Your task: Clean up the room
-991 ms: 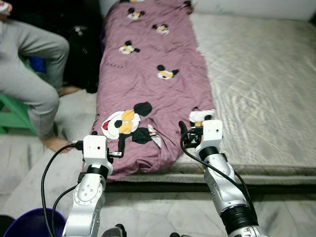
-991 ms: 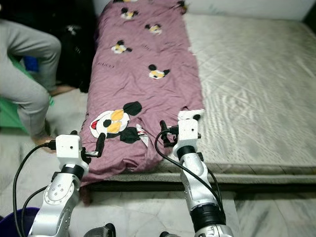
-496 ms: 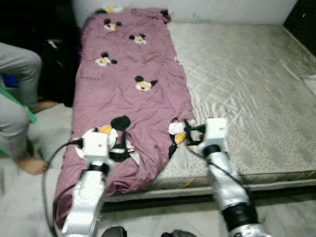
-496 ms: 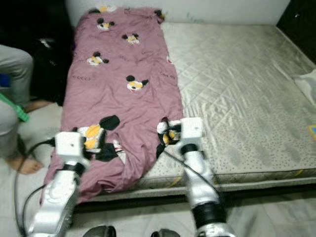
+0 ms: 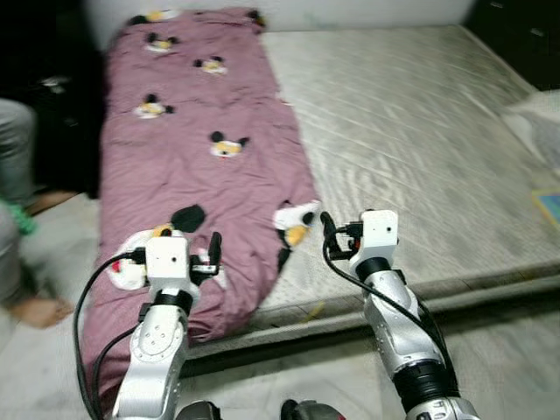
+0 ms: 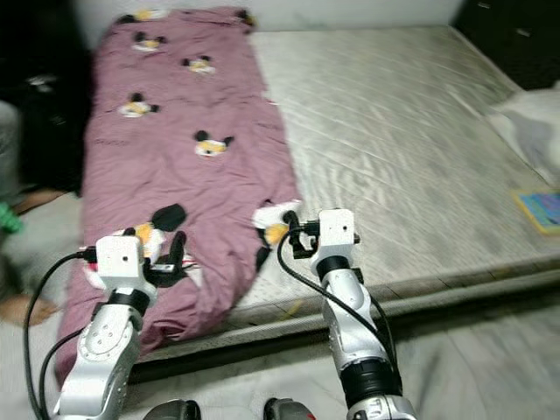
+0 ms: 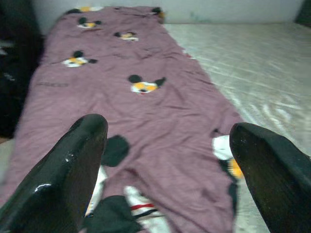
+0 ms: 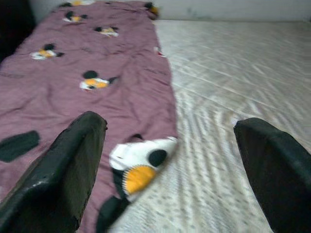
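While both grippers, left gripper (image 7: 165, 170) and right gripper (image 8: 170, 170), hover spread, empty, blanket (image 5: 188, 166) covers mattress (image 5: 411, 131); no legible writing.

**Soft indoor light, mild motion blur**

Even, dim-ish lighting, no glare. Head views slightly smeared, worst at left edge. Top corners fall into deep shadow. Wrist views soft; near black fingers (image 7: 73, 170) out of focus.

The head cameras look down from beyond the mattress (image 5: 420, 131) foot edge; both wrist cameras look low along the purple blanket (image 7: 146, 121), which all views share.
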### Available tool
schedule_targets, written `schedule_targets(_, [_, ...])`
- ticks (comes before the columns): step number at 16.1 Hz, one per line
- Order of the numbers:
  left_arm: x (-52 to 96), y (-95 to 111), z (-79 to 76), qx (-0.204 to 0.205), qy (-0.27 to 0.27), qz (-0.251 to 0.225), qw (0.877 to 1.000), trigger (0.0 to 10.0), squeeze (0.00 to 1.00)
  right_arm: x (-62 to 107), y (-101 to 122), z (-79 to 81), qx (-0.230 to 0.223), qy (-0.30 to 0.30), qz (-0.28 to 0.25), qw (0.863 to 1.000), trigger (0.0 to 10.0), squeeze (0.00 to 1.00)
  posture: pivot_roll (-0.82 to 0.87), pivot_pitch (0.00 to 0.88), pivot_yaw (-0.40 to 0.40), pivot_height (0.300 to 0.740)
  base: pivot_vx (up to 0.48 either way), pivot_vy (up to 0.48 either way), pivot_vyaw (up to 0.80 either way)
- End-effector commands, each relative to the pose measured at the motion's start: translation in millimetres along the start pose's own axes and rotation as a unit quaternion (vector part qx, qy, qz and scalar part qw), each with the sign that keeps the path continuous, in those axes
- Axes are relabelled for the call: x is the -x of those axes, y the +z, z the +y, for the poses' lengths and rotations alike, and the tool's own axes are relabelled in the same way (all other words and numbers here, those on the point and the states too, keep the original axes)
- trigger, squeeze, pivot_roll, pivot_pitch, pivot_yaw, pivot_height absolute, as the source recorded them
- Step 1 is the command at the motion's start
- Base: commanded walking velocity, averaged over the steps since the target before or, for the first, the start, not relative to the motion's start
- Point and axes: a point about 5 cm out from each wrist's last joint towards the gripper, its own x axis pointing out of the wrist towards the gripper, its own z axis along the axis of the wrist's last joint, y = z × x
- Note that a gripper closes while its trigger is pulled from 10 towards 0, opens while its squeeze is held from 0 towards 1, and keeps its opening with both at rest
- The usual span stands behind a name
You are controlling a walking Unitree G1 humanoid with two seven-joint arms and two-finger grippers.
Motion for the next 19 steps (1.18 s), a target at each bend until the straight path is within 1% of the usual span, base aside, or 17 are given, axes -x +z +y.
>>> schedule_targets(1, [1.8, -3.4, 3.7, 0.006, 0.008, 0.010, 1.000, 10.0, 0.00, 1.1, -3.7, -0.6, -0.004, -0.004, 0.009, 1.000, 10.0, 0.00, 0.04, 0.177, -0.046, 0.740, 0.000, 0.000, 0.00])
schedule_targets(3, [1.2, -3.4, 3.5, 0.008, 0.006, 0.011, 1.000, 10.0, 0.00, 0.7, -3.6, -0.6, -0.004, -0.004, 0.009, 1.000, 10.0, 0.00, 0.04, 0.178, -0.046, 0.740, 0.000, 0.000, 0.00])
schedule_targets(4, [1.1, -3.6, 3.3, 0.009, 0.005, 0.012, 1.000, 10.0, 0.00, 0.6, -3.7, -0.6, -0.004, -0.004, 0.010, 1.000, 10.0, 0.00, 0.03, 0.179, -0.046, 0.740, 0.000, 0.307, 0.00])
schedule_targets(9, [0.4, -5.2, 2.8, 0.015, 0.004, 0.020, 1.000, 10.0, 0.00, 0.2, -3.5, -1.1, -0.002, -0.005, 0.010, 1.000, 10.0, 0.00, 0.03, 0.177, -0.046, 0.740, 0.000, 0.468, 0.00])
schedule_targets(12, [1.3, -6.1, -1.2, 0.017, -0.004, 0.021, 1.000, 10.0, 0.00, 0.2, -3.6, -1.7, -0.001, -0.006, 0.011, 1.000, 10.0, 0.00, 0.03, 0.177, -0.046, 0.740, 0.000, 0.480, 0.00])
schedule_targets(14, [1.0, -3.5, -0.8, 0.015, -0.002, 0.012, 1.000, 10.0, 0.00, 0.4, -3.7, -2.9, -0.001, -0.008, 0.011, 1.000, 10.0, 0.00, 0.03, 0.178, -0.044, 0.740, 0.000, 0.000, 0.00])
schedule_targets(19, [1.0, -3.3, -0.2, 0.020, -0.003, 0.013, 1.000, 10.0, 0.00, 0.2, -4.1, -3.7, 0.000, -0.009, 0.012, 1.000, 10.0, 0.00, 0.03, 0.178, -0.044, 0.740, 0.000, 0.000, 0.00])
